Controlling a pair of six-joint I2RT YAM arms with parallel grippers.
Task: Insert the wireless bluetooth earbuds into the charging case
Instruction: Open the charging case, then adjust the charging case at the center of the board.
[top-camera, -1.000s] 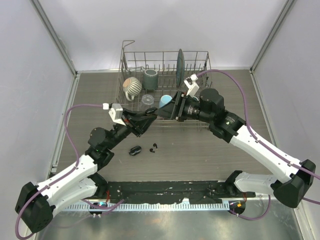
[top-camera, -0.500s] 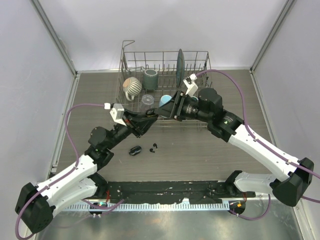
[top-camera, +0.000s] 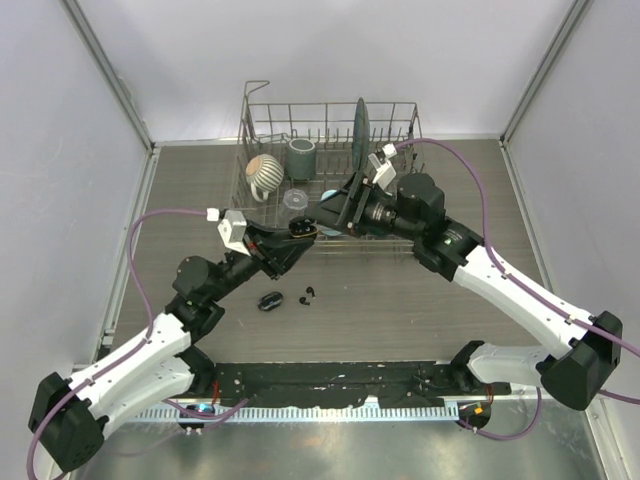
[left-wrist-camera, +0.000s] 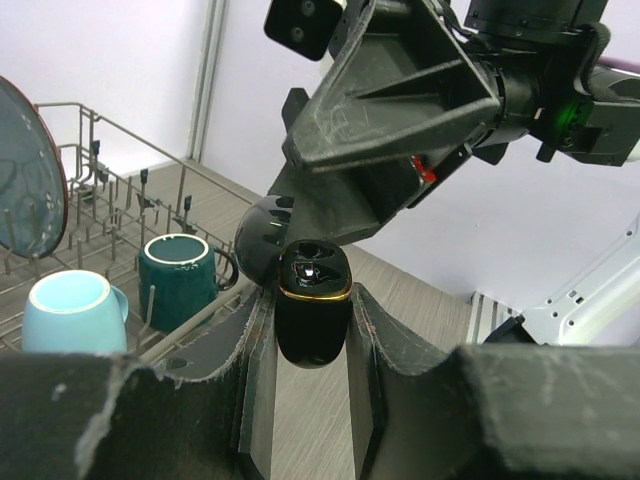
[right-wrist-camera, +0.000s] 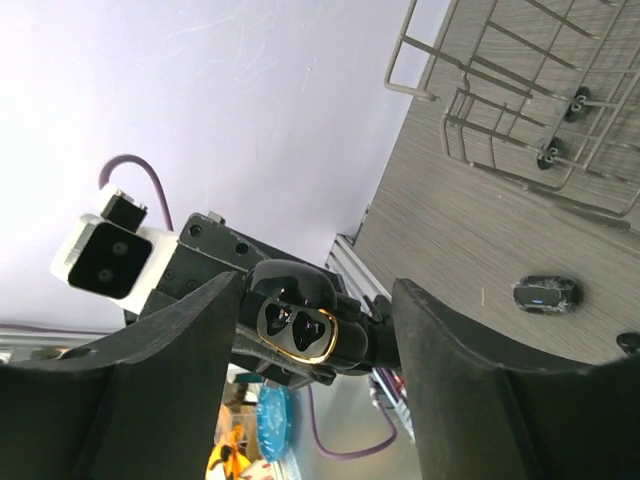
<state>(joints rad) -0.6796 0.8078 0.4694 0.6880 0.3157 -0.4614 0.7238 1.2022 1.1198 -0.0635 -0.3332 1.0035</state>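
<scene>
My left gripper (top-camera: 293, 234) is shut on the charging case (top-camera: 300, 228), a glossy black oval with a gold rim, held above the table. In the left wrist view the case (left-wrist-camera: 312, 335) sits between my fingers (left-wrist-camera: 258, 340) with its lid (left-wrist-camera: 262, 240) open. My right gripper (top-camera: 328, 214) is open, its fingers on either side of the case's open face (right-wrist-camera: 296, 326). Two dark sockets show there; I cannot tell whether they are filled. Two tiny black earbuds (top-camera: 306, 296) lie on the table below.
A second black oval case (top-camera: 269, 300) lies next to the earbuds and also shows in the right wrist view (right-wrist-camera: 546, 295). A wire dish rack (top-camera: 262, 103) at the back holds a striped mug (top-camera: 264, 172), a dark mug (left-wrist-camera: 178, 282), a light-blue cup (left-wrist-camera: 70, 310) and a plate (top-camera: 361, 125).
My right wrist has rolled and its gripper has shifted a little up and back by the case. My left gripper has moved slightly with the case in it.
</scene>
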